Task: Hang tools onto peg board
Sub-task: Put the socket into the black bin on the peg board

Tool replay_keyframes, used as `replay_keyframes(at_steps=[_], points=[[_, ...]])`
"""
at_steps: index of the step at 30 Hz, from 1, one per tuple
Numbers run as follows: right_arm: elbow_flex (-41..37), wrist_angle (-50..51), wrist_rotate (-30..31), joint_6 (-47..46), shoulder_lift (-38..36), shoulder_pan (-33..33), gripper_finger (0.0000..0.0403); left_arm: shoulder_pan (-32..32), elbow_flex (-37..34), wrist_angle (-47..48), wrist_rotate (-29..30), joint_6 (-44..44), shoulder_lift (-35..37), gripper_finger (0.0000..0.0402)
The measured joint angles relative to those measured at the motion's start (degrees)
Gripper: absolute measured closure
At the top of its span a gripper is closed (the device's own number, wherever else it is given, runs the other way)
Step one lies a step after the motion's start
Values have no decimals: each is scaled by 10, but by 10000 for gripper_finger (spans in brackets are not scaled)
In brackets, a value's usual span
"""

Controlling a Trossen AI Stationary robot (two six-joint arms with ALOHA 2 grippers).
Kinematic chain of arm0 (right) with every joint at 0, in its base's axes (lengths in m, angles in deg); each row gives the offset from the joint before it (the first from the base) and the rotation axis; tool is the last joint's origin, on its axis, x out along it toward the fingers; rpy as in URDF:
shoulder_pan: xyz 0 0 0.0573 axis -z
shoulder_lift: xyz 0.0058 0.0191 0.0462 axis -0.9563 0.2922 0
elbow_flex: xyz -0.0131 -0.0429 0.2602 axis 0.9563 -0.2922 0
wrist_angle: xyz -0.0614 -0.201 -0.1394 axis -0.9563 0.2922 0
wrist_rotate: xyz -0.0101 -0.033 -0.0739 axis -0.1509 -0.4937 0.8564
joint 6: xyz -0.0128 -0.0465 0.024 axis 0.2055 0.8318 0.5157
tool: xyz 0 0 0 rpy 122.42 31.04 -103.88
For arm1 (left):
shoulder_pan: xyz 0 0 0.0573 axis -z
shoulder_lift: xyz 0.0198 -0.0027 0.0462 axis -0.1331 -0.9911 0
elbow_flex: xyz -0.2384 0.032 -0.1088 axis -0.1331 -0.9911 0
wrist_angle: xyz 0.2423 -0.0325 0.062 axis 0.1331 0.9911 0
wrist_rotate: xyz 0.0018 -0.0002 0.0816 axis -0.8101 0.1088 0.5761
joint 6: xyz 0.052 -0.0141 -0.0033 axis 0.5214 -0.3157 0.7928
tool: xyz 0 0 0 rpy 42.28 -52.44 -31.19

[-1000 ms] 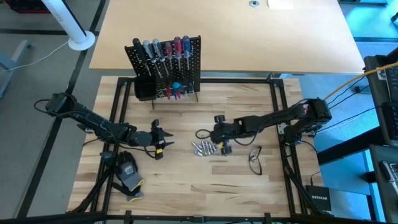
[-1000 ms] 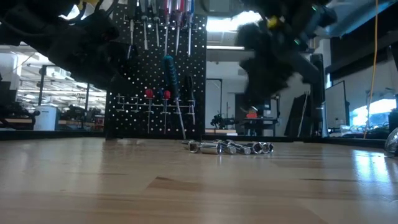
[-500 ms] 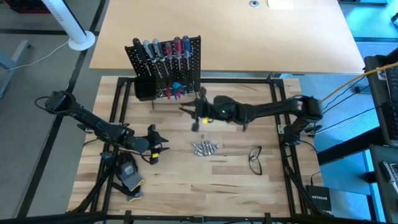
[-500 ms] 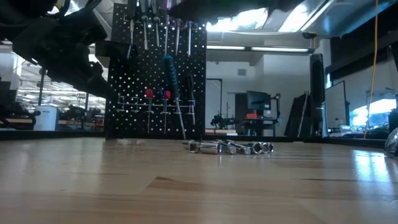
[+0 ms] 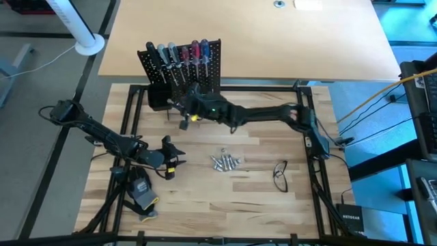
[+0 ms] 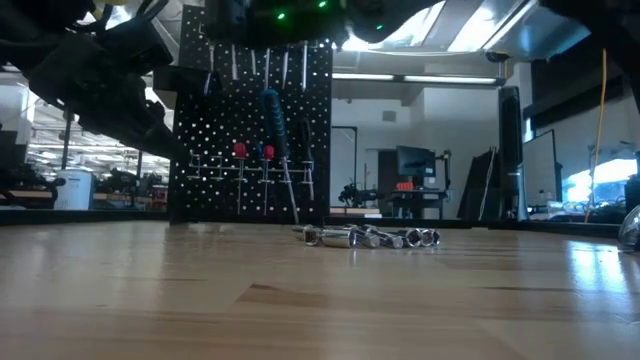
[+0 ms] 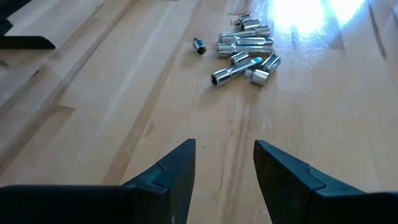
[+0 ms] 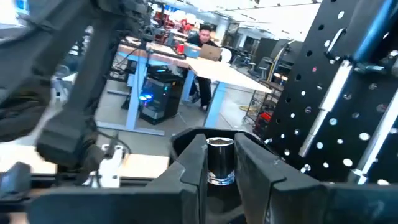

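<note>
From above, the right gripper reached to the peg board, just beside its bin; the left gripper hung empty, near the silver bits. Its wrist view showed parted fingers. The right wrist view showed a silver bit clamped between narrow fingers.

The left end effector is seen low over the pale wooden bench, its two dark fingers held apart with bare wood showing between them and nothing gripped. Farther off, a small heap of silver metal bits lies on the bench, the pieces touching one another. One single bit is set just beside the heap. A bright glare is cast on the wood beyond the heap, so what lies there cannot be made out.
</note>
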Motion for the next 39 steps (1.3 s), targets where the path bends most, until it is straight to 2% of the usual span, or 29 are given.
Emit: replay_keyframes(at_steps=[5, 10, 20, 24, 30, 35, 39], points=[[76, -3, 0, 0, 53, 17, 337, 0, 0, 0, 1, 0, 0, 249], [101, 1, 2, -27, 83, 29, 319, 0, 0, 0, 3, 1, 0, 249], [102, 61, 15, -38, 53, 21, 204, 0, 0, -1, 11, 5, 0, 249], [102, 185, 16, -18, -16, 3, 182, 0, 0, 1, 11, 2, 0, 249], [102, 483, 22, 1, -121, -30, 178, 1, 0, 3, 11, -11, 0, 249], [98, 690, 64, -58, -181, -53, 178, 0, 0, -2, 11, -2, 0, 249], [56, 770, 60, -101, -200, -73, 178, -6, 0, -23, 11, 15, 0, 249]])
